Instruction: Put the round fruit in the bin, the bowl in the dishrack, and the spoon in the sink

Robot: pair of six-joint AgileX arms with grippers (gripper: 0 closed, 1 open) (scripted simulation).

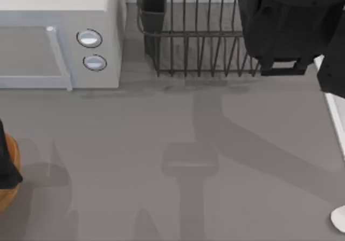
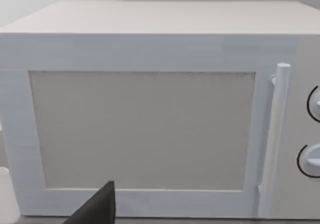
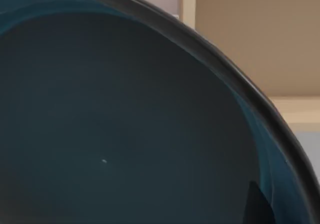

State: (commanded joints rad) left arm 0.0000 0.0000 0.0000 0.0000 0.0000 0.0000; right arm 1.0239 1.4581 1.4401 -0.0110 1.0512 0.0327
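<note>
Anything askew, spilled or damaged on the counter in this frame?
Nothing stands out. The microwave and dishrack stand square and intact, the counter shows no spill, and the bowl looks whole in the right wrist view.

Desk [image 1: 161,144]: matt grey, smooth, faint soft shadows. Microwave [image 2: 150,48]: smooth white casing, plastic-looking, with a matt beige door panel and glossy round knobs [image 1: 89,38]. Dishrack [image 1: 199,36]: thin black wire, metal-looking, slight sheen. Bowl [image 3: 110,134]: dark blue glaze, glossy, smooth inside. Bin [image 1: 11,160]: orange-brown, wood-like. Spoon [image 1: 339,218]: smooth white.
</note>
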